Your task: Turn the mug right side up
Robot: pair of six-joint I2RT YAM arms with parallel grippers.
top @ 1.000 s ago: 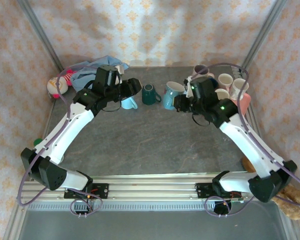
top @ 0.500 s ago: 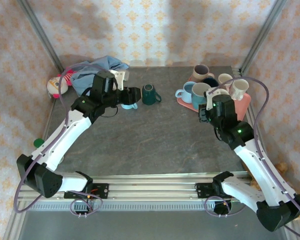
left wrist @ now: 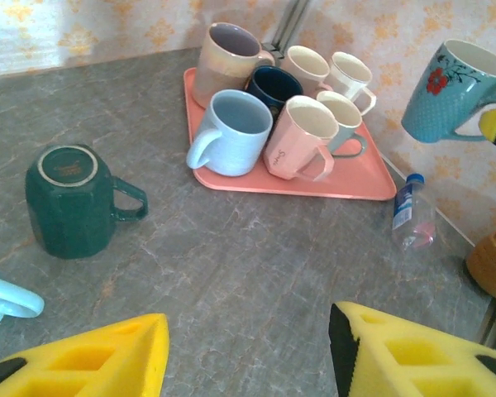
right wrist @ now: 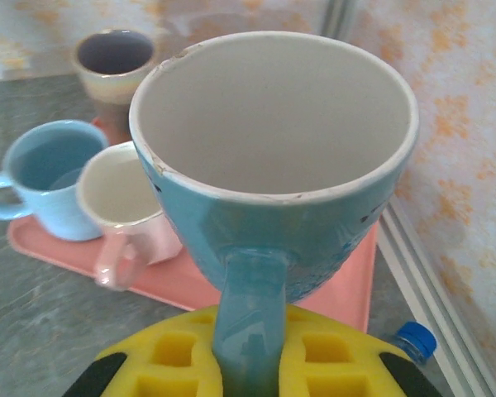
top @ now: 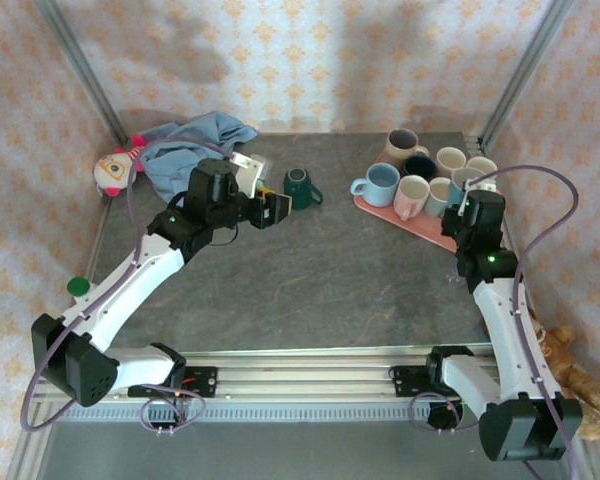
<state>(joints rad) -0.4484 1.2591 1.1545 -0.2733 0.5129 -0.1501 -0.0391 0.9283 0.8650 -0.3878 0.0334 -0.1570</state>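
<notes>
A blue mug point(right wrist: 273, 165) faces mouth-up, its handle pinched in my right gripper point(right wrist: 248, 360), above the pink tray point(right wrist: 190, 285). I should lower it level onto bare tray, clear of the pink mug point(right wrist: 128, 215). My left gripper point(left wrist: 248, 356) hangs half-open near an upside-down green mug point(left wrist: 70, 203).

Pink tray point(left wrist: 351, 178), far right of the grey table point(top: 330, 290), carries seven upright mugs:
- light blue mug point(left wrist: 231, 132)
- pink mug point(left wrist: 296, 136)
- tall tan mug point(left wrist: 226, 62)
- dark navy mug point(left wrist: 274, 85)
- two cream mugs point(left wrist: 304, 66) point(left wrist: 347, 74)
- grey-blue mug point(left wrist: 343, 116)

Small clear bottle point(left wrist: 413, 217), blue cap, just off the tray's corner.
Crumpled blue cloth point(top: 195, 138), far left corner.
Doll point(top: 115, 170), beside the cloth.
Round green item point(top: 77, 286), left edge.
Brown plush toy point(top: 570, 365), right edge.
</notes>
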